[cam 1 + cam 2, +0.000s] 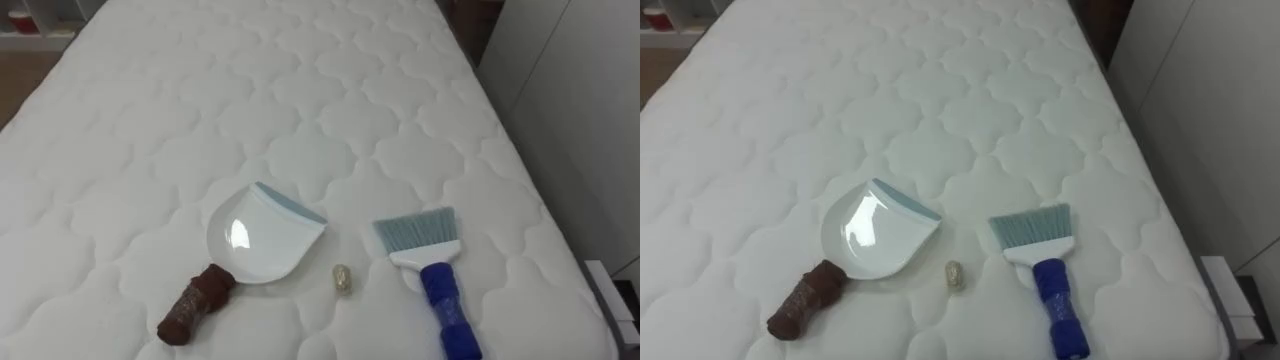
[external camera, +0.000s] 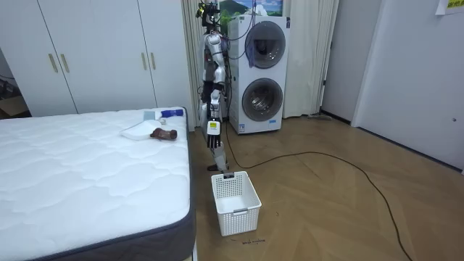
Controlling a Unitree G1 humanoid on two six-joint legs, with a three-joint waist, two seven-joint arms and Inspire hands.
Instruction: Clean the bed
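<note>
We stand at the end of the bed (image 1: 300, 100), in front of the stacked washing machines (image 2: 261, 72), looking down its length. The cleaning has not begun. The white dustpan (image 1: 255, 240) lies at the near end of the mattress, its brown handle (image 1: 195, 305) pointing back towards us and to the left. To its right, well apart, lies the brush (image 1: 430, 265), bristles towards the far end and blue handle towards us. Between the two, just beside the pan's near right edge, sits one small pale scrap (image 1: 341, 280), the thing to clear away.

Our left hand (image 2: 212, 139) hangs low at our side, off the bed; whether it is open or closed we cannot tell from the room view.

As we judge it, the step in hand is fetching the tools. Next we must reach down, take the brush handle on the right and the pan handle on the left, and sweep the scrap leftwards into the pan. A white basket (image 2: 235, 199) stands on the floor beside the bed and probably takes the sweepings.
</note>
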